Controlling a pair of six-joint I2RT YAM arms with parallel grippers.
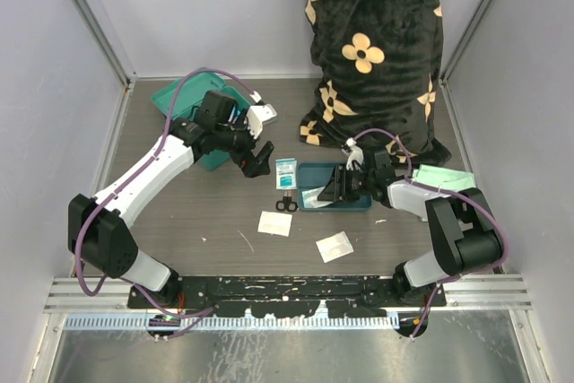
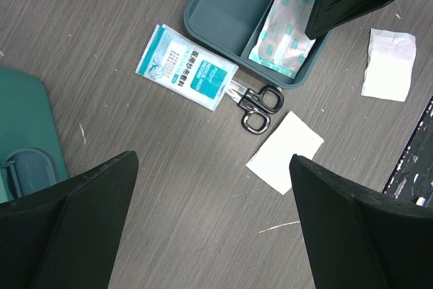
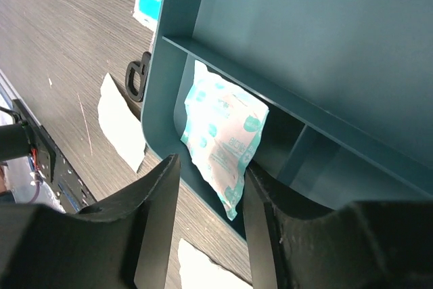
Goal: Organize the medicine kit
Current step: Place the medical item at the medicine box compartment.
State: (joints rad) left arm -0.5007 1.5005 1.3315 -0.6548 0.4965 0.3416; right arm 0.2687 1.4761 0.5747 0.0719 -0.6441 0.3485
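My right claw (image 3: 211, 167) stands part-open over the divided tray (image 3: 304, 45), the packet (image 3: 223, 133) lying loose in a compartment, apparently sorted there. My left claw (image 2: 213, 160) hangs wide and empty beside the medicine kit (image 1: 184, 96), far-left on the tabletop (image 1: 206, 239).

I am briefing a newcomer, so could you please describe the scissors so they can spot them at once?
Find the dark teal divided tray mid-table. Just off its corner lie small scissors, their blades tucked under a blue-and-white sachet. Black finger loops set them apart from the white squares around them.
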